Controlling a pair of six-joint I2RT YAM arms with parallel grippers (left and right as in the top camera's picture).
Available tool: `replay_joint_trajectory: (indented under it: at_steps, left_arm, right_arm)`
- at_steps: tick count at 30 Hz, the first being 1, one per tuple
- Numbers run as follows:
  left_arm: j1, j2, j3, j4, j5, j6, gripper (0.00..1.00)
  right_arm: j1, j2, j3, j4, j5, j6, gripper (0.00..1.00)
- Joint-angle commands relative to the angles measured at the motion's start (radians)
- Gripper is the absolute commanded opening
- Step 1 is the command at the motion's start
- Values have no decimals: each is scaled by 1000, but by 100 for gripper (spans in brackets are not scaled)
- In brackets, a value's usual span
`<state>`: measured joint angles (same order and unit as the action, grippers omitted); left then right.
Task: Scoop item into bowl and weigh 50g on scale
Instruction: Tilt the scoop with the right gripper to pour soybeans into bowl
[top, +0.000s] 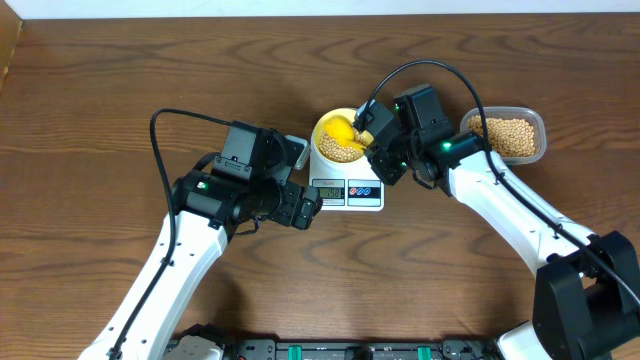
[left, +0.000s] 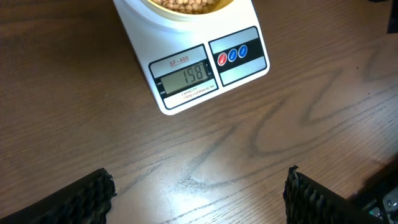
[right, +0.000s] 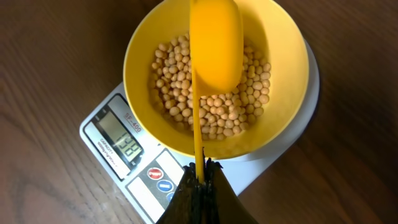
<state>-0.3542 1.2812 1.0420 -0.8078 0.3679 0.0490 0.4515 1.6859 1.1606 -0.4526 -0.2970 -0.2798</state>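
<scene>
The white scale (top: 345, 192) stands at the table's middle with the yellow bowl (top: 322, 131) on it. Beige beans (right: 211, 102) cover the bowl's bottom (right: 140, 68). My right gripper (right: 202, 167) is shut on the thin handle of a bright yellow scoop (right: 216, 43), which hangs over the beans inside the bowl; no beans show on its smooth side. The right gripper (top: 376, 142) sits just right of the bowl. My left gripper (left: 201, 186) is open and empty above bare wood, just left of the scale's display end (left: 208, 62).
A clear plastic tub (top: 538, 128) holding more beans (top: 508, 137) stands at the right, behind the right arm. The scale's LCD (left: 185, 76) and coloured buttons (left: 232, 55) face the front edge. Both arms reach in from the front.
</scene>
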Motion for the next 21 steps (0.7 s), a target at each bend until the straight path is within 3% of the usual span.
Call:
replay_joint_trajectory:
  at_steps: [1,21]
  left_arm:
    - [4,-14,-9,-2,9,-2,89]
    - [4,-14,-9,-2,9,-2,89]
  right_arm:
    - [8,-10,10,-8,-28,22,1]
    - [-23,-33,10,-15,-106,153,1]
